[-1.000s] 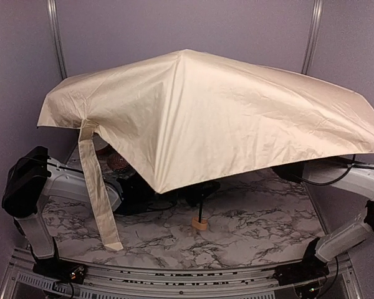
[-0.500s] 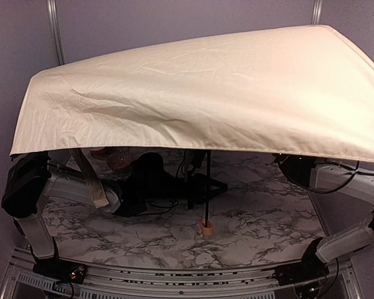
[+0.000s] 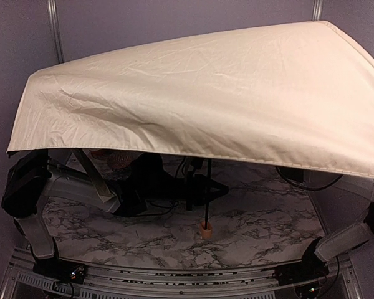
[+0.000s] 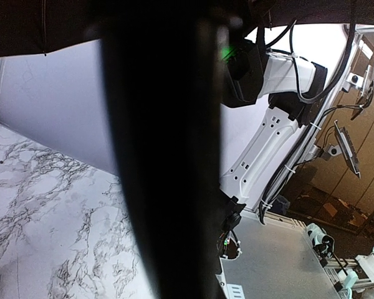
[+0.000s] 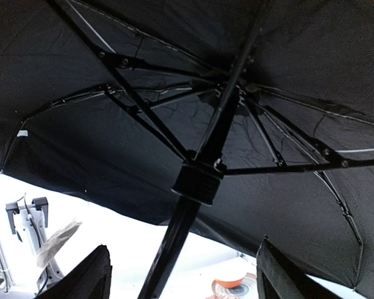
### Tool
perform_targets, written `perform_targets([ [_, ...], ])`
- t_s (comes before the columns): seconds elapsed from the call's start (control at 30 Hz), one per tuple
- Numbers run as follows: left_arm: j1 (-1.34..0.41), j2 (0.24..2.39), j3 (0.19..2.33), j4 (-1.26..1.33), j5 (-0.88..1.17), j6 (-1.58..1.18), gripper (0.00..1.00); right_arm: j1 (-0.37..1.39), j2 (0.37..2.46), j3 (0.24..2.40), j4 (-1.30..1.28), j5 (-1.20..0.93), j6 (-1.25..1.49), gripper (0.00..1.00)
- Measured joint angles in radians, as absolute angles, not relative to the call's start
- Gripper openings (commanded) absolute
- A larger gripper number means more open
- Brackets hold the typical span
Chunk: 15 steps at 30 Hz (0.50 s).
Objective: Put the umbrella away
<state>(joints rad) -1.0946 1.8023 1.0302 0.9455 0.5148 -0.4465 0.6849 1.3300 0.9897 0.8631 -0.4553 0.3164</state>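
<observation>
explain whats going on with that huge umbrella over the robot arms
The umbrella is fully open, its cream canopy covering both arms, its wooden knob hanging above the marble table. The left gripper is shut on the shaft, holding it upright. The right gripper is open under the canopy, fingers either side of the shaft, not touching it.

I read a white, grey-veined marble-patterned tabletop (image 3: pixel 262 218). The open cream fabric umbrella (image 3: pixel 206 106) has its light tan wooden knob handle (image 3: pixel 205 229) in the air above the tabletop at 5 o'clock from centre. A small orange bowl (image 5: pixel 230 280) sits near 11 o'clock, mostly hidden.
</observation>
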Motion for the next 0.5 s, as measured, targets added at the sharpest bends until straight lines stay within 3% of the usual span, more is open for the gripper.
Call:
perform_targets([
  [0.37,-1.095,1.805,1.03,0.945,0.511,-0.452,0.0,0.687,1.384,1.058,0.889,-0.474,0.345,0.68],
  [0.5,-1.097,1.805,1.033,0.904,0.44,-0.432,0.0,0.728,1.381,1.063,0.842,-0.369,0.274,0.66],
])
